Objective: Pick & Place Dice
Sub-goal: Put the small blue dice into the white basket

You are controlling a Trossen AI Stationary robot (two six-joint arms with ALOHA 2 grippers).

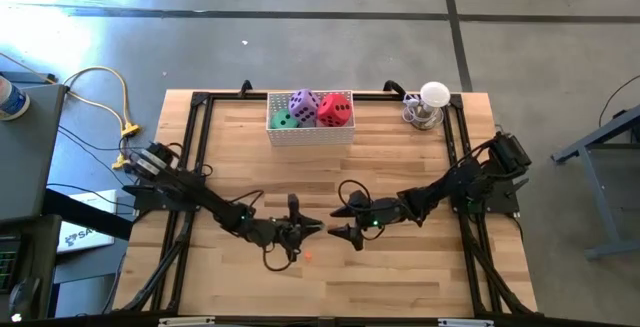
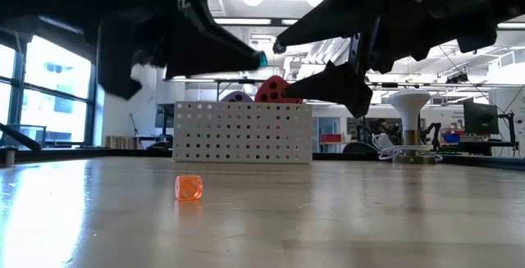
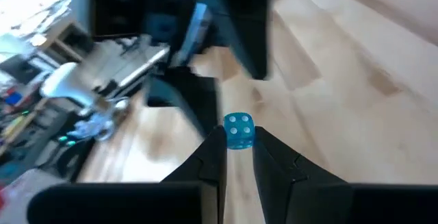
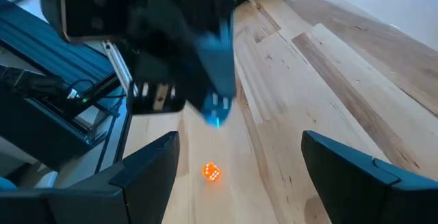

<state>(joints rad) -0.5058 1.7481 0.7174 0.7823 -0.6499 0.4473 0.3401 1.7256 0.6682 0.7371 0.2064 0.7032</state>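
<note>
Three soft dice, green (image 1: pixel 284 119), purple (image 1: pixel 304 105) and red (image 1: pixel 335 109), lie in a white perforated basket (image 1: pixel 310 133) at the table's far middle. My left gripper (image 1: pixel 319 227) is at mid-table, above the tabletop, shut on a tiny blue translucent cube with white pips (image 3: pixel 239 129). My right gripper (image 1: pixel 336 221) is open and empty, facing the left gripper's tip from the right. Its fingers (image 4: pixel 161 157) spread wide, clear of the blue cube (image 4: pixel 216 119). A tiny orange cube (image 2: pixel 189 188) rests on the table below them. My left gripper pinches the tiny blue cube by two opposite faces (image 3: pixel 239 142) between its two fingertips, only at their free ends (image 2: pixel 262 58). The fingers come about level, pointing toward the table's right. The cube is lifted clear of the table.
The orange cube also shows in the high view (image 1: pixel 308 256) and the right wrist view (image 4: pixel 211 172). It lies a little nearer the front edge than the grippers. A white mushroom-shaped lamp (image 1: pixel 432 102) stands at the far right. A black frame rail (image 1: pixel 200 147) borders the table.
</note>
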